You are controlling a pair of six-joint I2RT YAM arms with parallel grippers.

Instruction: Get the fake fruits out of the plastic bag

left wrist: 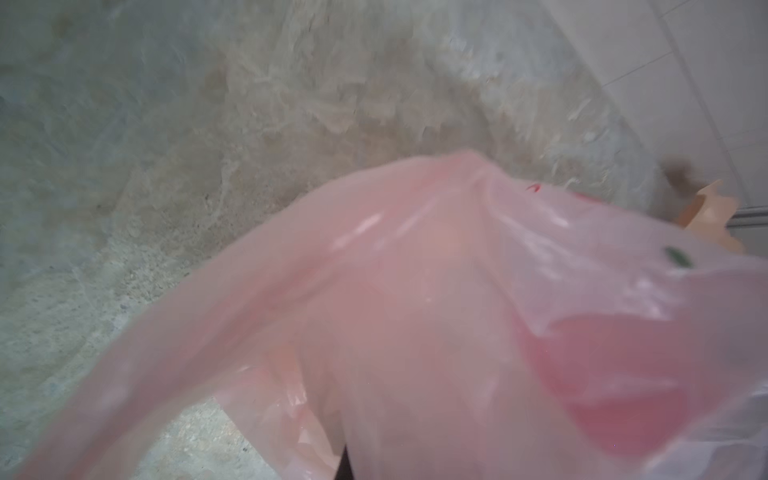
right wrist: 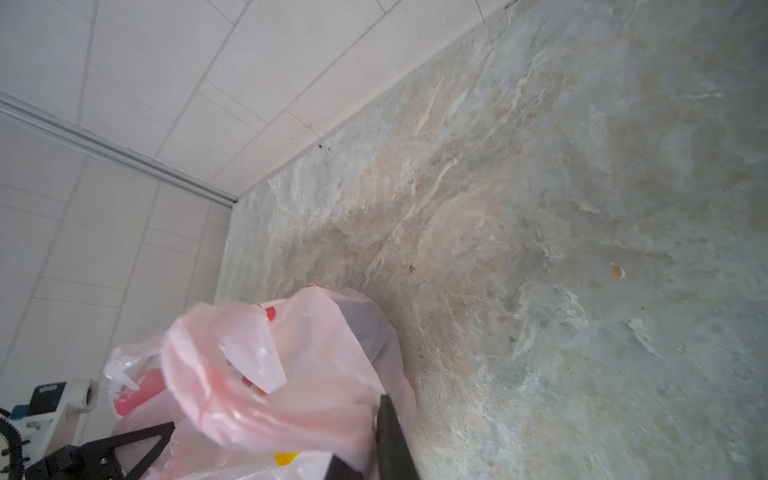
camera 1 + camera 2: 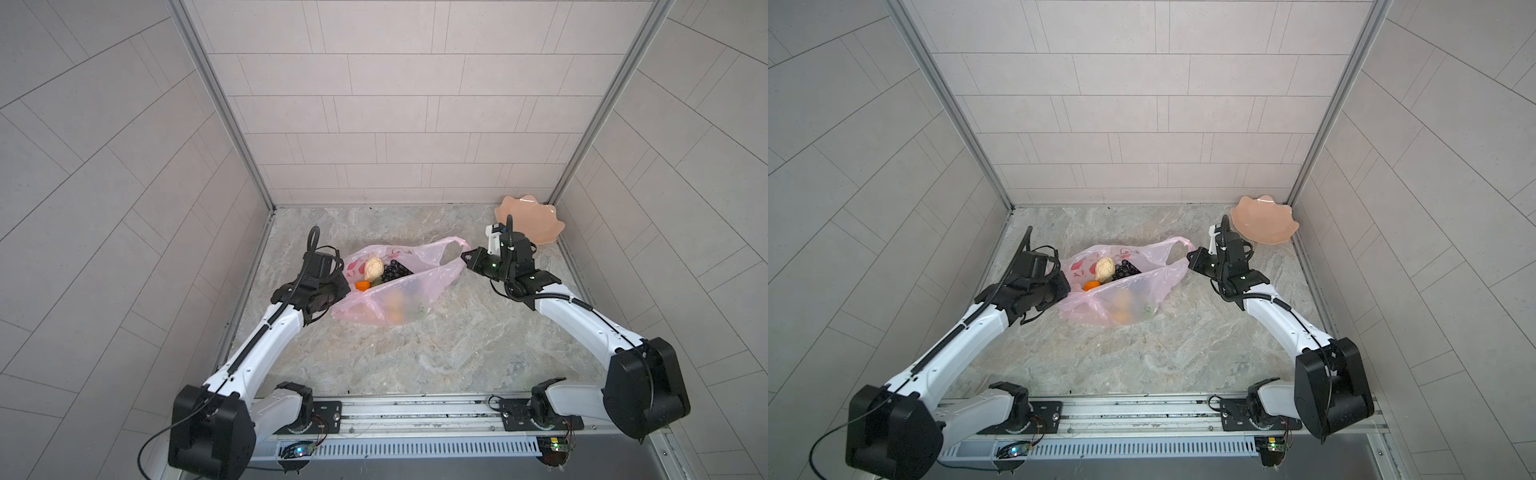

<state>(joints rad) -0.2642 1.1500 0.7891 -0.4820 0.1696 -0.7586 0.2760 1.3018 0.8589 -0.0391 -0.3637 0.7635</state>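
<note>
The pink plastic bag (image 3: 409,286) (image 3: 1136,291) lies stretched open on the stone top between my two arms. Fake fruits show in its mouth: a cream knobbly one (image 3: 374,268) (image 3: 1104,269), a dark grape bunch (image 3: 393,272) and an orange piece (image 3: 363,285). More fruit glows orange through the film (image 3: 395,309). My left gripper (image 3: 340,287) (image 3: 1068,290) is shut on the bag's left end, and the film (image 1: 415,311) fills about the lower half of the left wrist view. My right gripper (image 3: 465,257) (image 2: 365,453) pinches the right handle (image 2: 249,399), jaws nearly together.
A peach scalloped dish (image 3: 536,226) (image 3: 1266,226) stands in the back right corner, just behind my right wrist. Tiled walls close in the stone top (image 3: 415,353) on three sides. The arms' rail (image 3: 415,411) runs along the front edge.
</note>
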